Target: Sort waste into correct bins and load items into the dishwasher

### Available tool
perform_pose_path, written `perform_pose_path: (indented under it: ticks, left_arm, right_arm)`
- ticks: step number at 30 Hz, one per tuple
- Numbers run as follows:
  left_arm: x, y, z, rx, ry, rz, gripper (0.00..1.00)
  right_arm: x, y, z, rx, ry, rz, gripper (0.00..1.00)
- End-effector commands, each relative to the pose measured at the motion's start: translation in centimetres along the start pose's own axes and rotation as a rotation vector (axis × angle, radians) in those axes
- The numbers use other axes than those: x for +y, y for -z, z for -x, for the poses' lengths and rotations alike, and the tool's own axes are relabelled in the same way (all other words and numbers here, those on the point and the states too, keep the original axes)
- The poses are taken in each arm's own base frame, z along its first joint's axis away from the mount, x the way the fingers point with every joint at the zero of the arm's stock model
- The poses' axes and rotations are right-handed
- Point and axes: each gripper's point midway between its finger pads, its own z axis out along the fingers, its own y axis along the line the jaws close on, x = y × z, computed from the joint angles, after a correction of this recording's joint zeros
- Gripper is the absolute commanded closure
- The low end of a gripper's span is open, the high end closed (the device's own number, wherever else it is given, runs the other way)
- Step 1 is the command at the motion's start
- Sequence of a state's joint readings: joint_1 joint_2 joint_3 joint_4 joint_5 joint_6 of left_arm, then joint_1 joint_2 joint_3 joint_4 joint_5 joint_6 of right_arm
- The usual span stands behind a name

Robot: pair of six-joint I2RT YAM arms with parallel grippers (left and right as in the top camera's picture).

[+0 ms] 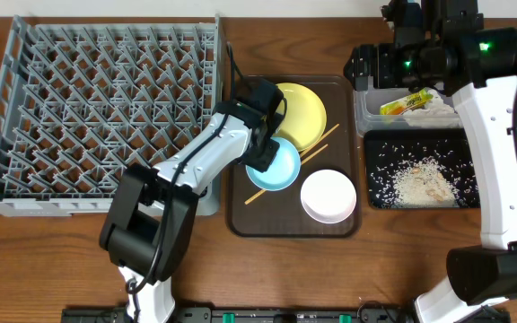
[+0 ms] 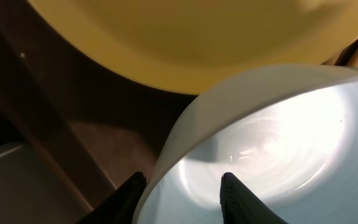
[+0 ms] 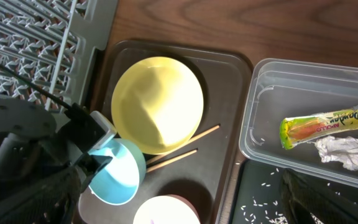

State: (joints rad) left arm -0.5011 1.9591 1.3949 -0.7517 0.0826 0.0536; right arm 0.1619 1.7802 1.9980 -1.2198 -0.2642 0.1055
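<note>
My left gripper (image 1: pixel 263 154) (image 2: pixel 180 179) straddles the near rim of the light blue bowl (image 1: pixel 279 169) (image 2: pixel 272 143), one finger outside the wall and one inside with a gap still showing. The bowl sits on the brown tray (image 1: pixel 348 224), against the yellow plate (image 1: pixel 303 112) (image 3: pixel 157 102). Two chopsticks (image 1: pixel 317 148) (image 3: pixel 179 146) lie beside the plate, and a white bowl (image 1: pixel 328 196) stands at the tray's front. My right gripper (image 1: pixel 371 67) hangs open and empty above the clear tub (image 1: pixel 363 117), which holds the yellow-green wrapper (image 1: pixel 407 103) and crumpled paper (image 1: pixel 436 112).
The grey dish rack (image 1: pixel 97 108) fills the left side of the table and holds nothing. Rice scraps (image 1: pixel 424 184) lie in the black tray (image 1: pixel 377 193) in front of the tub. The right arm's white link runs down the right edge.
</note>
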Motion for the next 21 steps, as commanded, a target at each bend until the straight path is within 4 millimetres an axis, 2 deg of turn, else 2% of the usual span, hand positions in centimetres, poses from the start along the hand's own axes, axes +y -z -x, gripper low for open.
perform_pose_path:
  ticks: [1, 5, 9, 14, 18, 21]
  left_arm:
    - [-0.2, -1.2, -0.6, 0.035, 0.0, -0.014, 0.64]
    - [-0.1, -2.3, -1.0, 0.065, 0.005, -0.012, 0.76]
    - [0.0, -2.4, -1.0, 0.067, 0.006, -0.009, 0.92]
    - [-0.1, -2.1, -0.9, 0.057, 0.009, -0.01, 0.93]
    - [-0.1, 0.1, 0.2, -0.006, 0.007, -0.01, 0.92]
    - [0.0, 3.0, 1.5, -0.088, 0.008, -0.004, 0.93]
  right_arm:
    - [0.2, -0.3, -0.1, 0.009, 0.004, -0.002, 0.01]
    - [0.2, -0.3, -0.1, 0.009, 0.004, -0.002, 0.01]
    - [0.2, -0.3, -0.1, 0.009, 0.003, -0.002, 0.01]
    - [0.2, -0.3, -0.1, 0.009, 0.003, -0.002, 0.01]
    - [0.2, -0.3, -0.1, 0.009, 0.004, -0.002, 0.01]
    - [0.2, -0.3, -0.1, 0.009, 0.004, -0.002, 0.01]
